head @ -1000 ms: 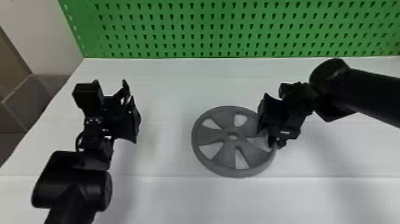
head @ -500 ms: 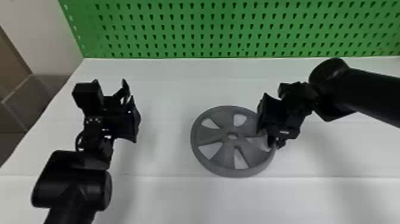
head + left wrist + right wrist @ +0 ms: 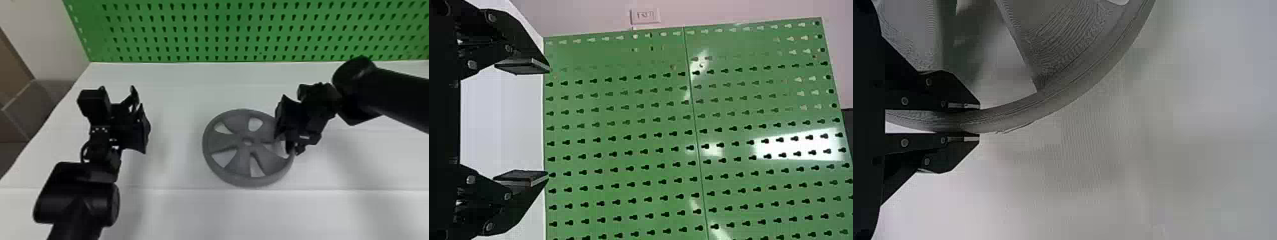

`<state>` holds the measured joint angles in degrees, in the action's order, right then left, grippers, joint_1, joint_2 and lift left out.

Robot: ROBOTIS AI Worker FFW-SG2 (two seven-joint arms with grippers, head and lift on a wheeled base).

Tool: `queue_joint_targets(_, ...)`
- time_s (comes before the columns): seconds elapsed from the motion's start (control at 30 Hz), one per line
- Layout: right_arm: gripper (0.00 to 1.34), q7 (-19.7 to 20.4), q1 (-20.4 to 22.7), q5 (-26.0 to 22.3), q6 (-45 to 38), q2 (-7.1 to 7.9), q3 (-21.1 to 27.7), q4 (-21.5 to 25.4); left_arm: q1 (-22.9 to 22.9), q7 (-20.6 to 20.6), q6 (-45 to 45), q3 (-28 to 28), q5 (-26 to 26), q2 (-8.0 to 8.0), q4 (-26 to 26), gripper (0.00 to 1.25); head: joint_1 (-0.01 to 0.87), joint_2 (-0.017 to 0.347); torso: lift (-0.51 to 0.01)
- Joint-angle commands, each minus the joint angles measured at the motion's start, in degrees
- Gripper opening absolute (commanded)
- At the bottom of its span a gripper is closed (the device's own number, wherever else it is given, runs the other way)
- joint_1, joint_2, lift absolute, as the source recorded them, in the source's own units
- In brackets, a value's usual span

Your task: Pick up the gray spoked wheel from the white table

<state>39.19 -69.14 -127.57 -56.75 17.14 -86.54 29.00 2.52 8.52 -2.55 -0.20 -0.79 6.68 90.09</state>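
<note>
Left gripper (image 3: 548,122), fingers parted, is parked at nine o'clock from the gray spoked wheel (image 3: 221,143), seen against the white table (image 3: 178,217); at the wheel's three o'clock, its rim is clasped by the nearer right gripper (image 3: 979,122), whence lifting is best driven.

White table (image 3: 178,210), gray spoked wheel (image 3: 238,163) on it

Grn pegboard (image 3: 243,23), pale wall (image 3: 739,11) w/ sm. plate (image 3: 645,16) nr board.
</note>
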Motion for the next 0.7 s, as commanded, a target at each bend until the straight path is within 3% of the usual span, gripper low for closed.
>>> queue_joint_targets(0.0,0.26,0.0,0.3,6.6,-1.4,0.09,6.5,0.0,-0.1,0.0,0.0,0.2,-0.2,0.00,0.0,0.76,0.779,0.074,-0.079)
queue_joint_targets(0.33,0.26,-0.1,1.9,29.4,-3.3,0.00,25.2,1.5,-0.5,0.0,0.0,0.5,-0.3,0.00,0.1,0.76,0.779,0.074,-0.079)
queue_joint_targets(0.43,0.26,-3.5,2.7,38.9,-3.2,-0.17,31.2,2.4,-0.6,0.0,0.0,0.6,-0.3,0.00,0.1,0.76,0.779,0.074,-0.079)
queue_joint_targets(0.67,0.26,-14.3,4.2,54.0,0.0,-0.70,40.2,3.1,-0.7,0.0,0.0,0.6,-0.4,0.09,0.1,0.76,0.779,0.074,-0.079)
